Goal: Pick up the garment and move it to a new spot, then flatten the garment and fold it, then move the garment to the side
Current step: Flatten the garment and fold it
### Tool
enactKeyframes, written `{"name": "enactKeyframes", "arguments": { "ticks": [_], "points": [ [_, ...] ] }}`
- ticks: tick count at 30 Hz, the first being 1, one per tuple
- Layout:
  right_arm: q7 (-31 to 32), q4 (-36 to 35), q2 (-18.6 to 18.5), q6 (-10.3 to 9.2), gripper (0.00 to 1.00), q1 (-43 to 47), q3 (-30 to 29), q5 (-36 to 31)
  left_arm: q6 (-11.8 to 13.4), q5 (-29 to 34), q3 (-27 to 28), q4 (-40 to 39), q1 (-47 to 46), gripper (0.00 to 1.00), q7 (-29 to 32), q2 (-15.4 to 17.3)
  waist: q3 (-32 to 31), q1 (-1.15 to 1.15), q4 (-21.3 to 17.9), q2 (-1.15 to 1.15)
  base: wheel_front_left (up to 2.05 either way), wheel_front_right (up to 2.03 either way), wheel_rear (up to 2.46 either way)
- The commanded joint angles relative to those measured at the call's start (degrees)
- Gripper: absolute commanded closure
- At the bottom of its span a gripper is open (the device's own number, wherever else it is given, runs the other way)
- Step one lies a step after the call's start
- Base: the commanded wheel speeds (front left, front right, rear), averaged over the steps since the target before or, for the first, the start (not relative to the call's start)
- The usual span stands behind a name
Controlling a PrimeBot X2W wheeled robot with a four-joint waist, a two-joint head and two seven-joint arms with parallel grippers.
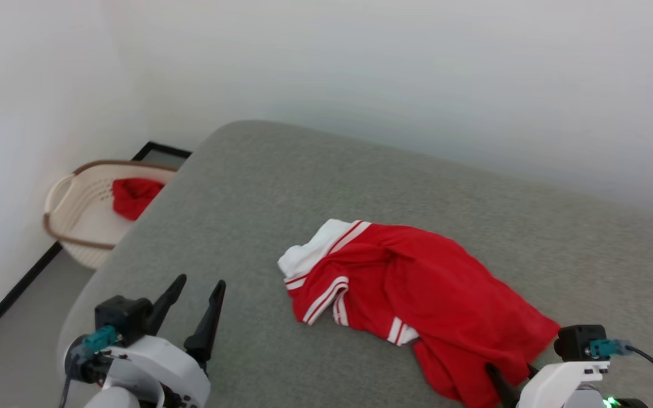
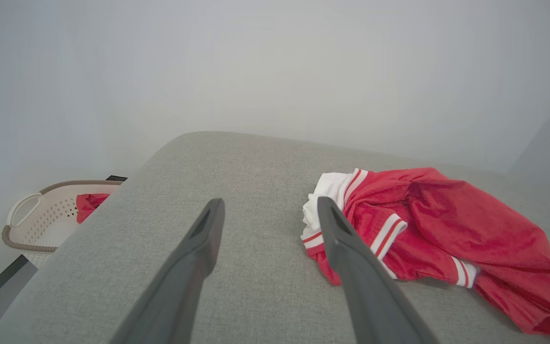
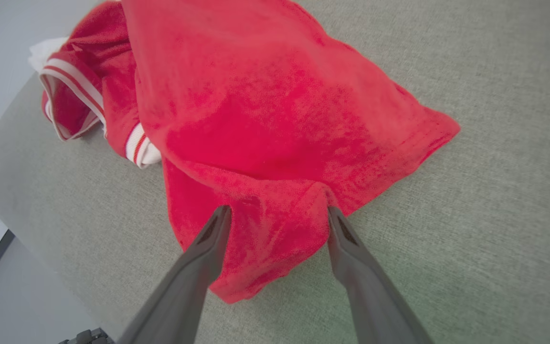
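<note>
The garment is a bright red top with white panels and striped trim, lying crumpled on the grey cushioned surface. In the left wrist view the garment lies to the right of my left gripper, which is open with nothing between its fingers. In the head view my left gripper hovers left of the garment, apart from it. My right gripper is open, its fingertips above the table around a raised fold at the near end of the garment, fabric between them. Its dark fingers show at the garment's near right end.
A cream perforated laundry basket holding a plain red cloth stands on the floor at the far left, by the wall. The basket also appears in the left wrist view. The grey surface's rounded edge drops to the floor on the left.
</note>
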Motion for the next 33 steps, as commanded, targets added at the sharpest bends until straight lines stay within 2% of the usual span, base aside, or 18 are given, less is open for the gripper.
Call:
{"name": "enactKeyframes", "arguments": {
  "ticks": [1, 6, 7, 8, 9, 14, 20, 27, 33],
  "points": [
    [0.98, 0.76, 0.23, 0.02, 0.00, -1.32, -0.28, -1.42, -0.47, 0.33, -0.22, 0.62, -0.94, 0.00, -0.60, -0.66, 2.30, 0.00, 3.24, 0.00, 0.00, 0.00, 0.00],
    [2.08, 4.99, 0.57, 0.02, 0.00, -3.28, -1.00, -3.80, -1.03, 0.32, -0.49, 2.31, -2.04, 0.00, -1.47, -2.03, 3.18, 0.00, 4.76, 0.00, 0.00, 0.00, 0.00],
    [2.04, 5.73, 0.64, 0.02, 0.33, -3.76, -0.86, -4.32, -1.18, 0.25, -0.48, 2.58, -2.18, 0.00, -1.66, -2.32, 3.30, 0.00, 4.97, 0.00, 0.00, 0.00, 0.00],
    [1.59, 6.49, 0.69, 0.02, 0.84, -4.30, -1.10, -4.43, -1.27, 0.29, -0.50, 2.84, -2.25, 0.00, -1.83, -2.46, 3.38, 0.00, 5.10, 0.00, 0.00, 0.00, 0.00],
    [1.37, 7.17, 0.68, 0.02, 1.00, -4.68, -1.45, -4.49, -1.41, 0.43, -0.50, 3.09, -2.35, 0.00, -2.06, -2.50, 3.46, 0.00, 5.20, 0.00, 0.00, 0.00, 0.00],
    [0.97, 8.99, 0.75, 0.02, 1.00, -6.67, -1.51, -4.41, -1.35, 0.87, 0.22, 3.61, -2.38, 0.00, -2.87, -2.82, 3.74, 0.00, 5.22, 0.00, 0.00, 0.00, 0.00],
    [0.42, 7.39, 0.72, 0.02, 1.00, -9.58, -2.62, -4.73, -1.53, 1.87, 1.23, 3.45, -0.90, 0.00, -3.50, -3.05, 3.36, 0.00, 5.09, 0.00, 0.00, 0.00, 0.00],
    [-0.28, 6.38, -1.81, 0.02, 1.00, -14.41, -4.65, -5.52, -2.17, 2.70, 1.38, 2.79, -0.42, 0.00, -3.68, -4.39, 3.92, 0.00, 5.68, 0.00, 0.00, 0.00, 0.00],
    [-2.27, 8.42, -4.83, 0.02, 1.00, -19.24, -5.59, -6.05, -2.96, 4.42, 1.36, 1.97, -1.44, 0.00, -3.69, -6.39, 5.73, 0.00, 6.95, 0.00, 0.00, 0.00, 0.00]
  ]
}}
